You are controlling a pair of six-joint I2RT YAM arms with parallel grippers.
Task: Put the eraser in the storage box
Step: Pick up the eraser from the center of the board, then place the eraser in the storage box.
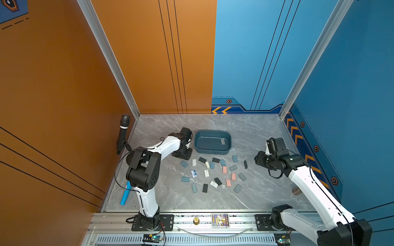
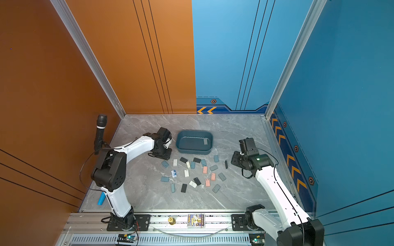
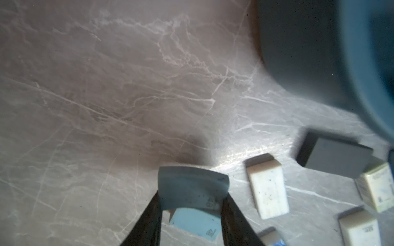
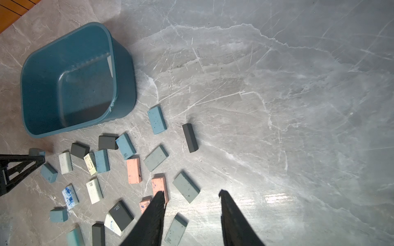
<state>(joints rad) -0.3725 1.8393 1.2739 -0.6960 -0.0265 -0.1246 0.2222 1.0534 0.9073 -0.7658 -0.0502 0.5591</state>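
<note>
Left arm (image 1: 166, 146)'s jaws are pinching grey eraser (image 3: 191, 185) beside storage box (image 1: 213, 151), prob. mid-carry; right arm (image 1: 304, 181)'s jaws are sitting spread, empty. Nxt: clearing rim, dropping in.

The surface (image 1: 255, 136) is grey marble with white veins, the storage box (image 1: 211, 150) dark teal, the eraser (image 3: 193, 187) between black fingers (image 3: 149, 221) grey-blue.

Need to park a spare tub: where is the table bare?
Bare: the table behind the storage box up to the back wall, and the front strip between the erasers and the rail. Crowded: just before the box, where erasers lie scattered.
</note>
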